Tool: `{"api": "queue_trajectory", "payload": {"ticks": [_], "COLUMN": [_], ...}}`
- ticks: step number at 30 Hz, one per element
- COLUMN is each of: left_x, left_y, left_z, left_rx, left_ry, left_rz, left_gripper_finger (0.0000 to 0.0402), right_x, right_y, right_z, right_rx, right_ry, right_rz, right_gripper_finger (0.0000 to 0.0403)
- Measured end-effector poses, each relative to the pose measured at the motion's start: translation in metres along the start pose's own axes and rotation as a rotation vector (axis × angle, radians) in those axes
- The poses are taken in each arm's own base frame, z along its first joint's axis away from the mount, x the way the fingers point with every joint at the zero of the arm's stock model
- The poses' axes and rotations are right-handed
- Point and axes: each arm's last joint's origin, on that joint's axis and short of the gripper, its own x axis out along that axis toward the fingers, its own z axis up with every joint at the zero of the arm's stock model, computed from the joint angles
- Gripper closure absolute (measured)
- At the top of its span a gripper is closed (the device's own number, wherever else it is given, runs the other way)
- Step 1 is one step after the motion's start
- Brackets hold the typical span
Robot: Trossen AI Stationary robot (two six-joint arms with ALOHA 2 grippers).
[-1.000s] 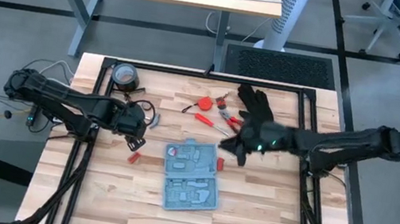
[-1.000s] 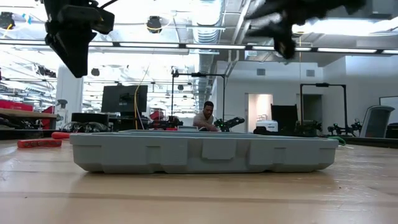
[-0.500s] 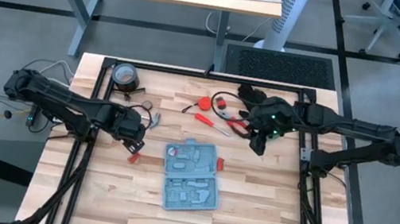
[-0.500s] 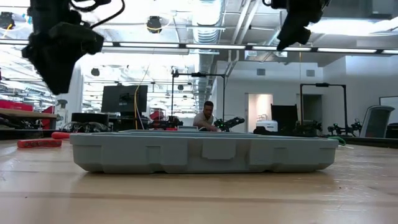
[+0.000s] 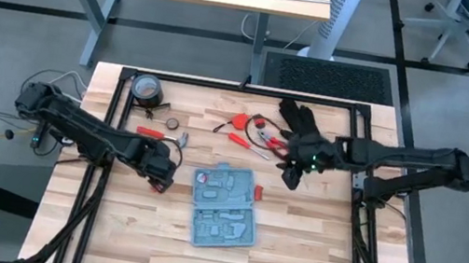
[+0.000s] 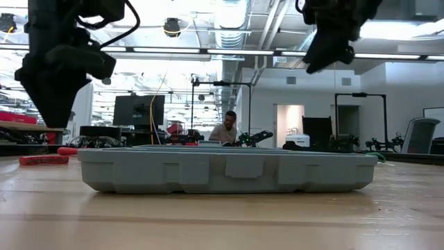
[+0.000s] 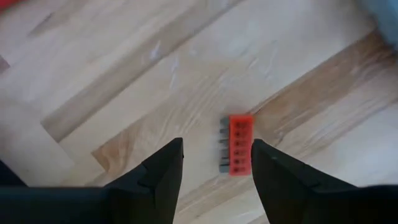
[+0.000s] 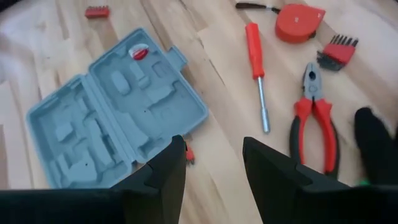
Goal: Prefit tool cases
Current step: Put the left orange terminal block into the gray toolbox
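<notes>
Hovering over red bit holder (image 7: 237, 144), left tool (image 7: 214, 163) fingers apart; right tool (image 8: 211, 160) fingers apart beside open tool case (image 8: 115, 109).

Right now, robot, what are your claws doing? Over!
Left claw open, hovering over the red bit holder. Right claw open, empty, above the table beside the open tool case. Case slots mostly empty; tools lie loose nearby.

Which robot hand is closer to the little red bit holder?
Left. The left gripper hangs right above the red bit holder, fingers open either side. The right gripper is far across the open tool case.
</notes>
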Motion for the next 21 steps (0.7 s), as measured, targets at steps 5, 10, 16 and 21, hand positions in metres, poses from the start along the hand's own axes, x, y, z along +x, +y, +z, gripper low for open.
{"api": "queue_trajectory", "payload": {"ticks": [5, 10, 16, 21], "left_x": [0.012, 0.021, 0.029, 0.037], "left_y": [-0.009, -0.02, -0.028, -0.022], "left_z": [-0.009, -0.015, -0.016, -0.017], "left_rx": [0.048, 0.072, 0.078, 0.072], "left_ry": [0.023, 0.018, -0.008, 0.013], "left_rz": [0.052, 0.043, 0.044, 0.057], "left_gripper_finger": [0.0222, 0.0222, 0.0222, 0.0222], "right_x": [0.013, 0.021, 0.028, 0.028], "right_y": [0.005, 0.009, 0.012, 0.015], "right_z": [-0.019, -0.034, -0.049, -0.053], "right_rx": [0.072, 0.136, 0.181, 0.187], "right_ry": [-0.007, -0.021, -0.011, -0.003], "right_rz": [-0.034, -0.04, -0.04, -0.033], "right_gripper_finger": [0.0237, 0.0237, 0.0237, 0.0237]}}
